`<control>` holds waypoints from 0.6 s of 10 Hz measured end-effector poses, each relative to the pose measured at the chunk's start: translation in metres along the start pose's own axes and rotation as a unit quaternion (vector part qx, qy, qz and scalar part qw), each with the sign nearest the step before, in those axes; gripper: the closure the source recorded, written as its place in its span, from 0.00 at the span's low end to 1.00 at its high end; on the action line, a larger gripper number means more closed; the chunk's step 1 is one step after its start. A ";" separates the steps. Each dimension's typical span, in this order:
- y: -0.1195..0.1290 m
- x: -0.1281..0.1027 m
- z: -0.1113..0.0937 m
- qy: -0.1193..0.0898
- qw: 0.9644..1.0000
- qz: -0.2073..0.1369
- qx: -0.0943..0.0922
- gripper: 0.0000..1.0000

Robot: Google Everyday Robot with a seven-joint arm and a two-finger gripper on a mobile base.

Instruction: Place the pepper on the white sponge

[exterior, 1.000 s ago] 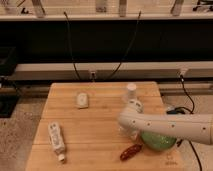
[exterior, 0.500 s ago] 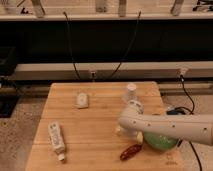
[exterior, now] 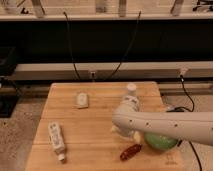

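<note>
Pepper [exterior: 130, 151]: small, slender, dark red, glossy skin, slightly curved. It lies flat on the bench [exterior: 90, 126] near the front edge, touching nothing and not held.

Gripper [exterior: 127, 132]: just above and a little left of the pepper, pale and tucked under the rounded end of the arm [exterior: 165, 125]. It is close to the pepper but apart from it. Whether it is spread or closed I cannot tell. The arm is a smooth white tube with a row of small dark dots, and it reaches in from right of the pepper.

Green bowl [exterior: 161, 141]: round, just right of the pepper, its upper part hidden behind the arm.

White bottle [exterior: 57, 140]: long, labelled, lying on its side well left of the pepper, narrow end toward the front edge.

White sponge [exterior: 82, 100]: flat, off-white pad with rounded corners, well apart from the pepper, up and to its left, nothing on it.

White cup [exterior: 131, 90]: upright cylinder, straight behind the pepper, beyond the arm.

Bench surface: pale wood in lengthwise planks, matte. Black cables [exterior: 70, 45] hang down the dark wall far behind the pepper.
</note>
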 end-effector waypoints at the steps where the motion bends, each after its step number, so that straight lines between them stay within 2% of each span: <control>1: 0.007 -0.005 0.001 -0.001 1.000 0.018 -0.005 0.20; 6: 0.035 -0.029 0.019 -0.010 0.997 0.080 -0.014 0.20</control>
